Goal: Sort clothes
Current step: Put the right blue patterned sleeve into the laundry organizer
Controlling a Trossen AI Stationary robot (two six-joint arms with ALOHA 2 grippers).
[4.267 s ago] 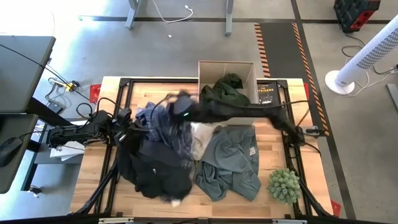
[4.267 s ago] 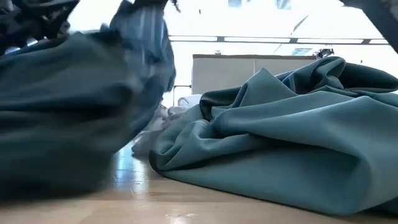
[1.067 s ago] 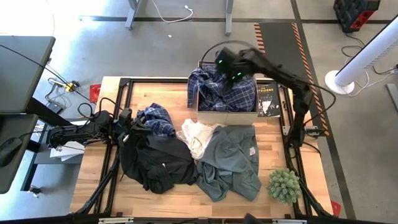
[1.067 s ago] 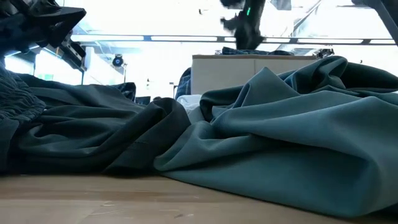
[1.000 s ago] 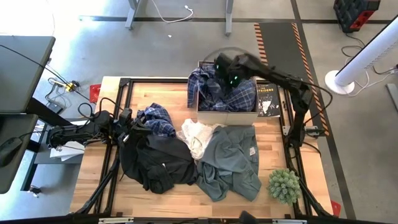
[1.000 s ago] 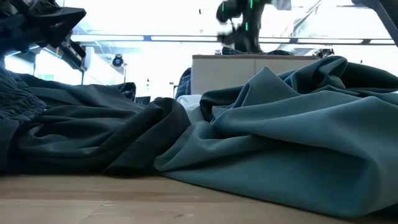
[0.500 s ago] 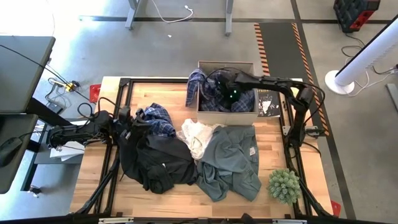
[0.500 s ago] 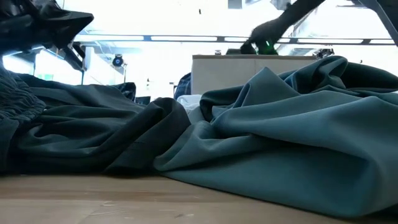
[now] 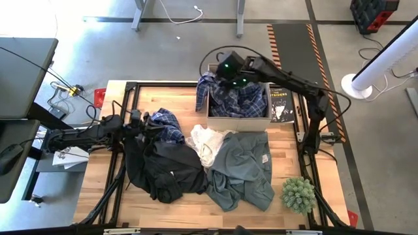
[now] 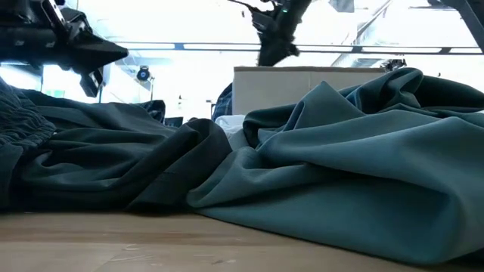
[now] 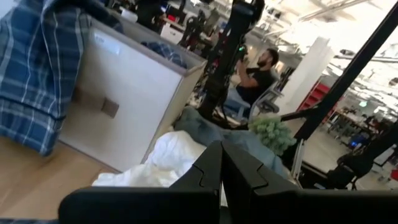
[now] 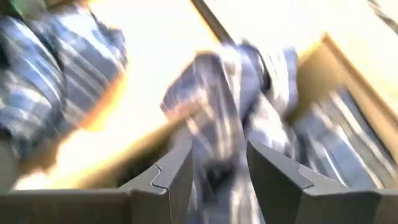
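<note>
A blue-and-white plaid shirt lies in the cardboard box at the table's far edge, with one part draped over the box's left wall. My right gripper hovers open above the box's far left corner; its wrist view shows blurred plaid cloth beyond the fingers. More plaid cloth lies on the table beside a black garment, a white one and a grey-green one. My left gripper is shut beside that plaid cloth and above the black garment.
A spiky green plant stands at the near right corner. A black printed card lies to the right of the box. Bare wood shows along the near edge and at the far left. A person sits in the room beyond the table.
My right gripper dipped down into the box onto the plaid shirt, then rose and went toward the box's far left corner. The shirt has stayed in the box. My left gripper has moved a little toward the table's right, still shut.
</note>
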